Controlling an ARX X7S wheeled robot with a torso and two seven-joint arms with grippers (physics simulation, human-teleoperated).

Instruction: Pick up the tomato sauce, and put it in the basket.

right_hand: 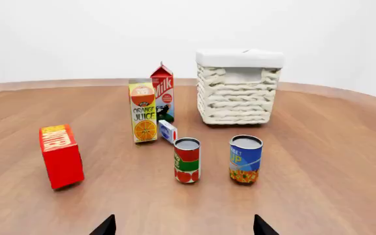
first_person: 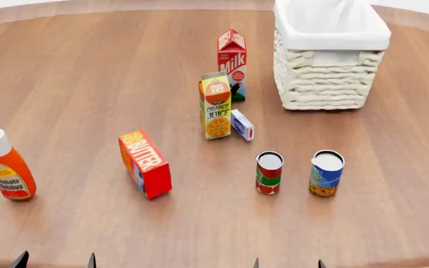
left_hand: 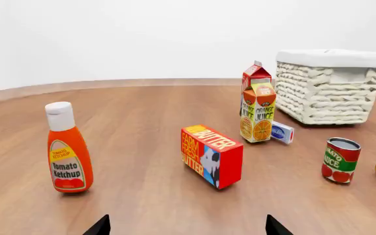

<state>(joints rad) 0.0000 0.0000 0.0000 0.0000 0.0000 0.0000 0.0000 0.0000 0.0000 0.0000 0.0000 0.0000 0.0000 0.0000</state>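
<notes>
- The tomato sauce [first_person: 269, 172] stands upright on the wooden worktop [first_person: 87, 84], silver top up, red label with a green band visible. Nothing touches it.
- A blue-and-orange can [first_person: 326, 172] stands just beside the tomato sauce, on the robot's right, with a gap between them.
- The basket [first_person: 326, 61] sits farther back on the worktop, beyond both cans and apart from them, white lining folded over its rim.
- An orange juice carton [first_person: 216, 105] stands upright behind the tomato sauce. A small blue-and-white box [first_person: 242, 124] lies close against its base; contact cannot be confirmed. A milk carton [first_person: 232, 64] stands behind the juice carton.
- A red butter box [first_person: 145, 164] rests on one long edge, to the left of the tomato sauce and well apart from it.
- A ketchup bottle [first_person: 9, 166] with a white cap stands upright near the left edge of the head view.
- Left tool [left_hand: 186, 227]: only two dark fingertips show, set wide apart, holding nothing.
- Right tool [right_hand: 184, 226]: fingertips likewise apart, nothing between them; the tomato sauce stands ahead of it in the right wrist view.
</notes>
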